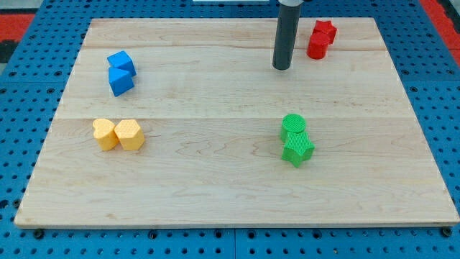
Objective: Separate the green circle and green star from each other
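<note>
My tip (pixel 281 68) is the blunt lower end of a straight dark rod that comes down from the view's top edge, right of centre; it is a plain rod end with nothing to spread or close, and it touches no block. It stands on bare wood in the upper part of the board; the nearest blocks are the red ones, just to its right, with a gap between.

The green circle (pixel 293 124) lies well below the tip toward the view's bottom and very slightly to the right; the green star (pixel 297 150) sits directly beneath the circle and touches it, so the pair forms one short upright column of green. Both are the same bright green with a finely ribbed top face; the circle is a short round cylinder, the star a squat block with blunt points.

The two red blocks (pixel 320 38) sit pressed together near the top right corner, the upper one star-like, the lower one a short round cylinder. Far across the board, at the upper left, two blue blocks (pixel 121 72) with angular faces stand one above the other, touching; below them, at the middle left, a yellow heart-like block (pixel 105 133) and a yellow hexagon (pixel 130 134) lie side by side in contact.

All rest on a pale wooden board (pixel 215 187); it lies on a blue pegboard surface (pixel 21 108).
</note>
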Robot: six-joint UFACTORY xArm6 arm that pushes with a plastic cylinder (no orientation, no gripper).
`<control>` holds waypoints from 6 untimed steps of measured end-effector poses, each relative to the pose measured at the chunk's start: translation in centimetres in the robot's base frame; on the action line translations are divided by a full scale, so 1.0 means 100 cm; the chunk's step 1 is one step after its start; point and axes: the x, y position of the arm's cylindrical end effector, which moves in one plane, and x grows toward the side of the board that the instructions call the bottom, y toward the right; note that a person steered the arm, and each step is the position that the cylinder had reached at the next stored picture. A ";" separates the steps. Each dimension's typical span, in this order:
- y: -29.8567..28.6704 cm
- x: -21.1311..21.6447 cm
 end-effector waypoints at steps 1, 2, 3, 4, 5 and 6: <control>0.000 0.000; 0.000 0.002; -0.032 0.004; -0.071 0.047; -0.119 0.110; -0.139 0.134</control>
